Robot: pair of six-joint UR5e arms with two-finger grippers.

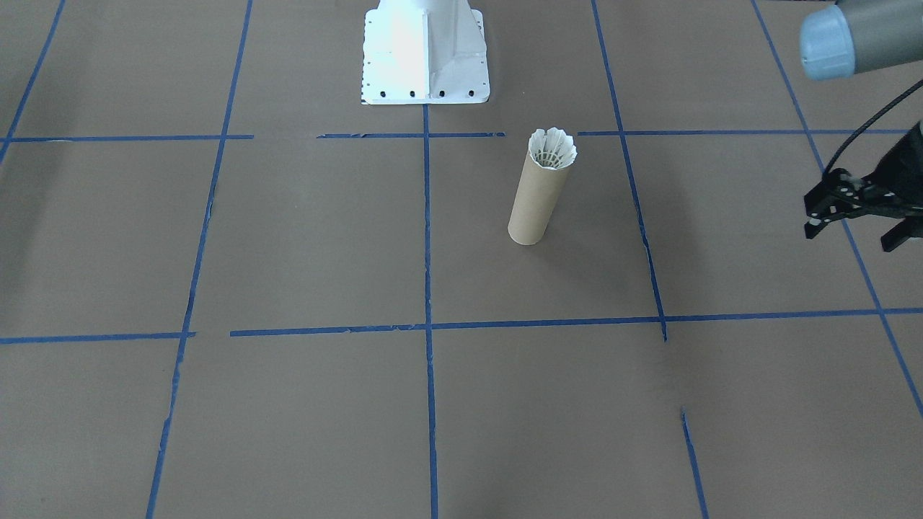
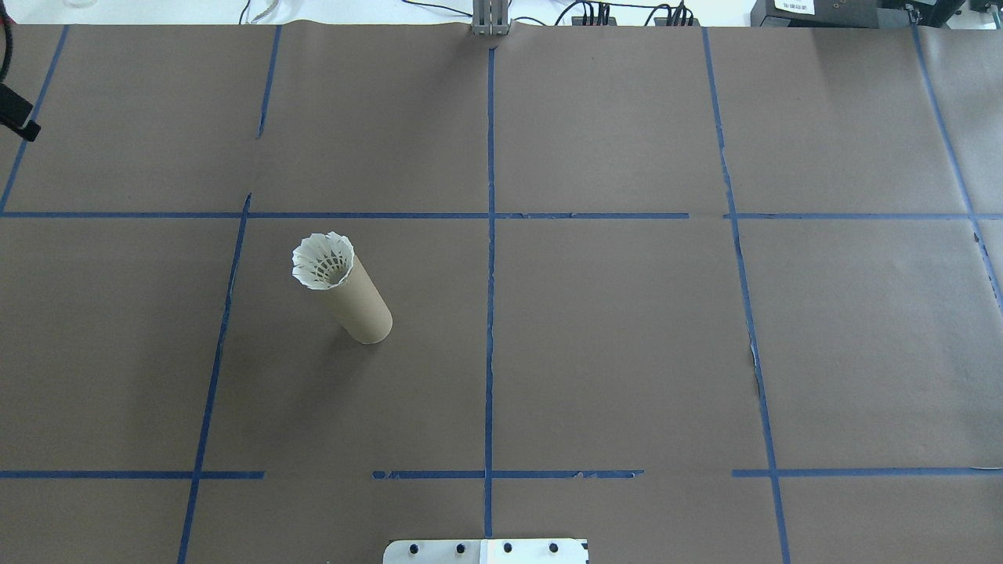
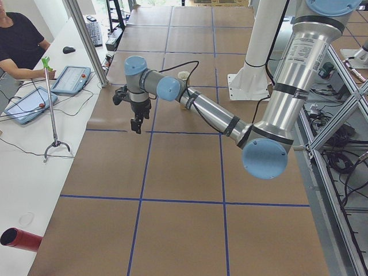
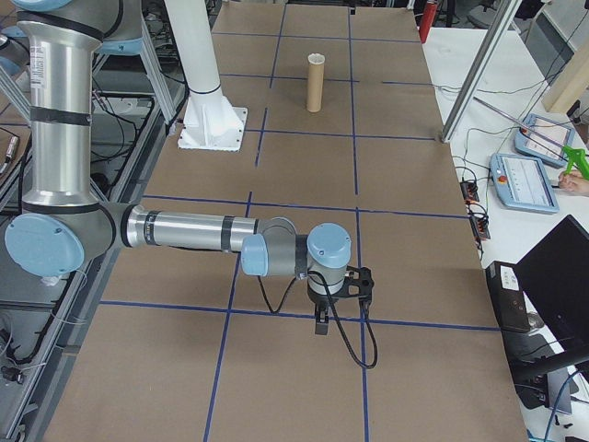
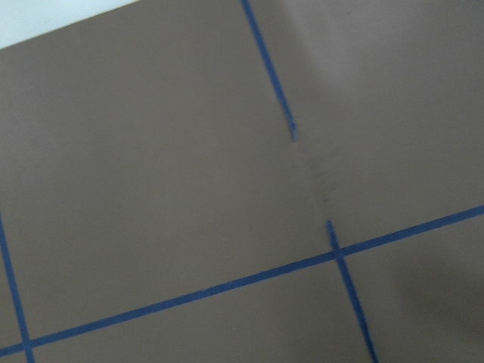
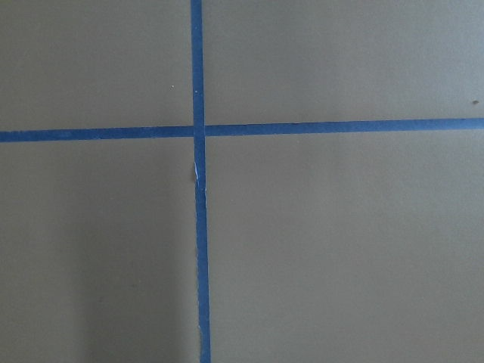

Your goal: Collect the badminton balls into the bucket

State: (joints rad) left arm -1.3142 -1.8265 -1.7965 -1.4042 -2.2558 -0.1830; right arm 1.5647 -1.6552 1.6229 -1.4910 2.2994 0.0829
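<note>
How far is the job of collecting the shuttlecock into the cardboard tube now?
Done: the shuttlecock sits in the mouth of the upright cardboard tube, its feather skirt showing above the rim. In hand: nothing; the left end effector is open and empty, well off to the side of the tube, and the right end effector hangs over bare table. Left: no other shuttlecock shows on the table, so the job looks finished.

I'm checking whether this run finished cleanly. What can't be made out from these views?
- Shuttlecock cork tip: hidden inside the cardboard tube in every view; only the feather skirt shows at the rim.
- Right gripper: seen only in the exterior right view, so jaw state cannot be told.
- Left gripper: cut by the front-facing view's right edge; it appears open.
- Both wrist views: only table paper and tape.
</note>
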